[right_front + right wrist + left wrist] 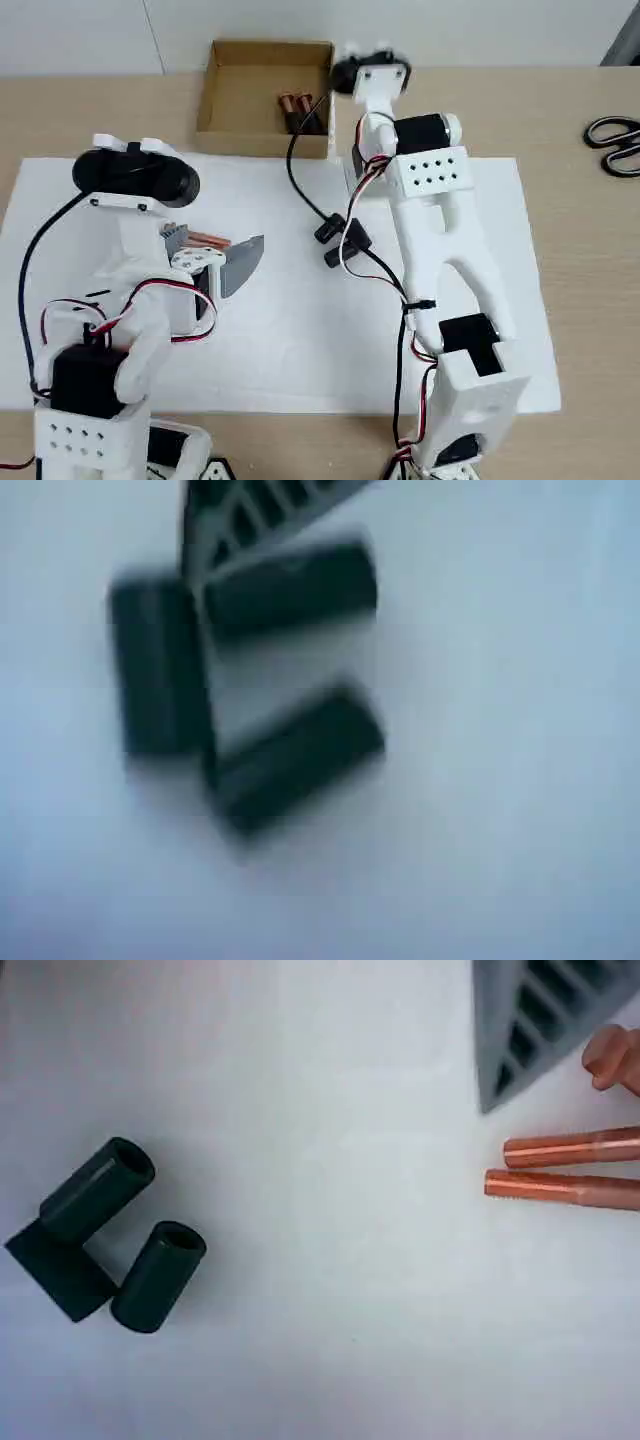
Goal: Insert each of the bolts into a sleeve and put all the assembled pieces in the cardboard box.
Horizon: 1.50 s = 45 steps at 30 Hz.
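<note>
Two copper bolts (565,1168) lie side by side on the white sheet, and a third copper end (612,1056) shows beside a grey finger (535,1030). In the high view the bolts (207,239) lie between the spread fingers of my left gripper (212,252), which is open and holds nothing. Three black sleeves (105,1230) lie loose near the sheet's middle (338,242). My right gripper (354,172) hangs near the box's corner, with one grey finger (250,515) just over the sleeves (250,670). The cardboard box (225,95) holds assembled pieces (300,110).
Black scissors (615,142) lie on the wooden table at the far right. A black cable (305,190) runs from the right arm across the sheet past the sleeves. The white sheet (290,350) has open room in its near half.
</note>
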Tool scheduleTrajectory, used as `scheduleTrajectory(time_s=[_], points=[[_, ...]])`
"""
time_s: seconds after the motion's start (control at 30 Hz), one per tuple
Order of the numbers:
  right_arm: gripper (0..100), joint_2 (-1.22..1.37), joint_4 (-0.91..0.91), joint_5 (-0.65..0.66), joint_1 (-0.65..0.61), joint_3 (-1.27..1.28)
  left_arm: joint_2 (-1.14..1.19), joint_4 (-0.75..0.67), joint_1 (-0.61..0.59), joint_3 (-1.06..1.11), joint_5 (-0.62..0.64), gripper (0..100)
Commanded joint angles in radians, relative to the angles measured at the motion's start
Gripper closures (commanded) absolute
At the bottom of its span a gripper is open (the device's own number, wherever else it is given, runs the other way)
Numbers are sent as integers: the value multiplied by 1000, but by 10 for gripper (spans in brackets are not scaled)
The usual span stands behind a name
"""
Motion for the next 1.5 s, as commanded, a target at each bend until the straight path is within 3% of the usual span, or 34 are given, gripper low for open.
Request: scheduleTrajectory(time_s=[0.0,0.2,0.5,1.0,1.27,1.47], points=[[727,-51,62,9,24,-44,-11,-23,-11,-10,6,687],[727,94,7,12,30,-46,-11,-20,-11,-10,6,687],[728,234,-8,97,-76,-51,-11,-20,-11,-7,6,687],[733,386,-162,138,-71,-51,-11,-20,-11,-4,6,687],[983,406,-186,135,-42,-51,-11,-20,-11,-4,5,687],[982,397,-177,138,51,-51,-11,-20,-9,-4,3,687]])
